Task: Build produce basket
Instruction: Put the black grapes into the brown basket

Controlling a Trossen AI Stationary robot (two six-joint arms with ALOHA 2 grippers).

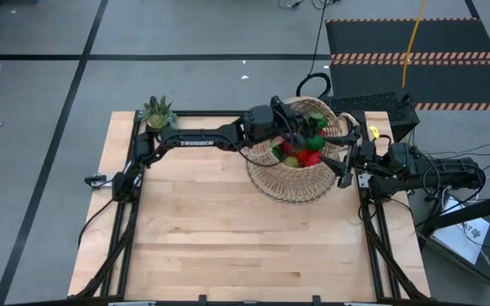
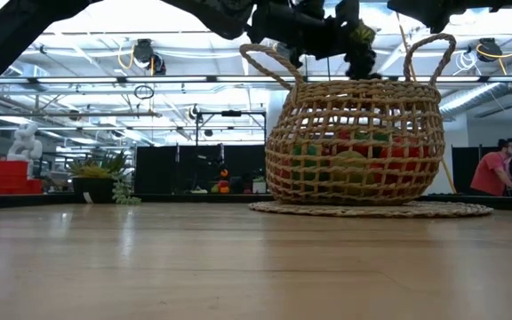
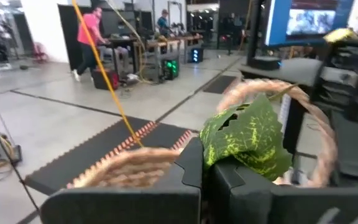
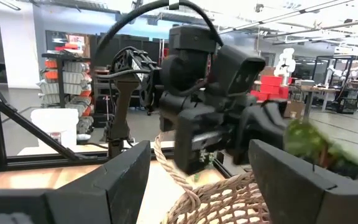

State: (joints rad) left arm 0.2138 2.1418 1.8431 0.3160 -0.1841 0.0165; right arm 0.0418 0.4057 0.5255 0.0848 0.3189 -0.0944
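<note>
My left gripper (image 1: 300,129) hangs over the open mouth of the basket (image 1: 283,183), its fingers pinched together on a green leaf (image 3: 244,140) speckled with yellow; the leaf sticks up past my fingertips, level with one of the basket's loop handles (image 3: 316,134). Below it, inside the basket, lies the produce (image 1: 304,151): red, green and yellow pieces heaped together, and from table height they show through the gaps in the weave. The basket stands upright on a flat woven mat (image 2: 372,210) at the far right part of the table (image 1: 228,246). My right gripper (image 1: 344,176) sits just outside the basket's right rim, its fingers spread wide, looking across at my left wrist. That right arm and the two handles crowd the space around my left hand. A small potted plant (image 1: 157,113) stands well apart at the table's far left corner. A person in a red shirt (image 2: 489,173) is off in the room behind.
</note>
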